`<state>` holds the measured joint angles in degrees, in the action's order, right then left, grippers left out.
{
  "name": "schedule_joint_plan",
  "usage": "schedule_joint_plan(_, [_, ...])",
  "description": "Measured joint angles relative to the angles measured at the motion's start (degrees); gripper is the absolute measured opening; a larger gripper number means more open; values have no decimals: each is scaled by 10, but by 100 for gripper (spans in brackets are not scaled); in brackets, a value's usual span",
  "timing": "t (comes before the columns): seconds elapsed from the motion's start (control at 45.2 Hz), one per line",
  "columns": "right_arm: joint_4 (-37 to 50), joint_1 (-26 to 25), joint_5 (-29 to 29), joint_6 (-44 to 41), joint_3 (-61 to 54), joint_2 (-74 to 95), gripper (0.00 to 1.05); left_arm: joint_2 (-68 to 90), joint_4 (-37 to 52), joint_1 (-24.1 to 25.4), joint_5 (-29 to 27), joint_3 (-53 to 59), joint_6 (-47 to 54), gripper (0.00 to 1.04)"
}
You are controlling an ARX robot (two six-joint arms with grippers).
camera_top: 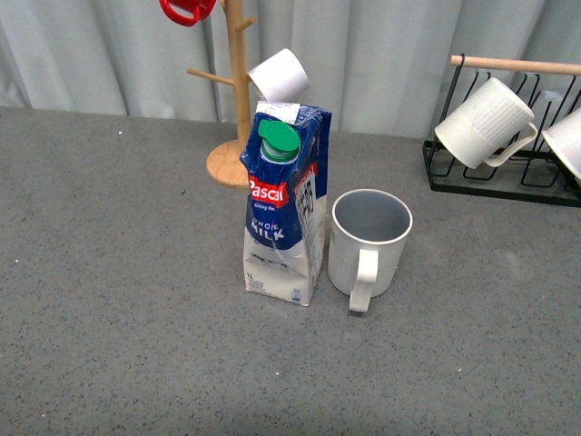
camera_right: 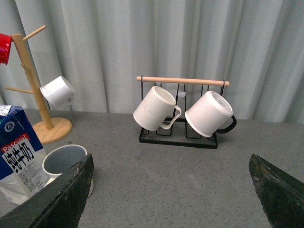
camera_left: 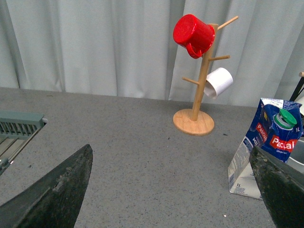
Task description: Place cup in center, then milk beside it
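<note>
Desk [camera_top: 109, 272]: grey speckled surface, with a pale curtain [camera_top: 109, 45] hanging behind it.
Cup [camera_top: 368, 243]: off-white mug, grey-blue inside, upright near the middle of the desk; handle turned toward the front camera; no lettering readable from here.
Milk [camera_top: 283, 204]: tall blue-and-white carton with a round green cap and a red logo; upright just beside the cup, on its left in the front view; whether they touch cannot be told. Top edge dented.
Mug tree [camera_top: 234, 100]: wooden stand with a round base, behind the milk.
Red cup [camera_left: 193, 35]: hung upside down near the top of the mug tree.
Small white cup [camera_top: 280, 74]: smooth, hung on a peg of the mug tree, above and behind the milk.
Rack [camera_right: 179, 109]: black wire frame with a wooden bar, at the back right of the desk, well apart from the cup.
Ribbed mug [camera_right: 156, 108]: white, tilted, hung on the rack.
White mug [camera_right: 210, 114]: smooth, with a dark handle, tilted beside the ribbed mug on the rack.
Grey tray [camera_left: 19, 130]: slatted edge seen only in the left wrist view.
Left hand [camera_left: 171, 190]: dark fingers spread wide apart, holding nothing, above the desk.
Right hand [camera_right: 171, 190]: fingers spread wide apart, holding nothing, facing the rack.
</note>
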<state>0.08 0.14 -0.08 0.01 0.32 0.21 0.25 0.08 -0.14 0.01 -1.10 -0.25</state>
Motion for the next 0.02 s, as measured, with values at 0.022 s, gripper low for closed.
schedule_joint_plan(0.022, [0, 0, 0, 0, 0, 0, 95, 0, 0, 0, 0, 0, 0, 98])
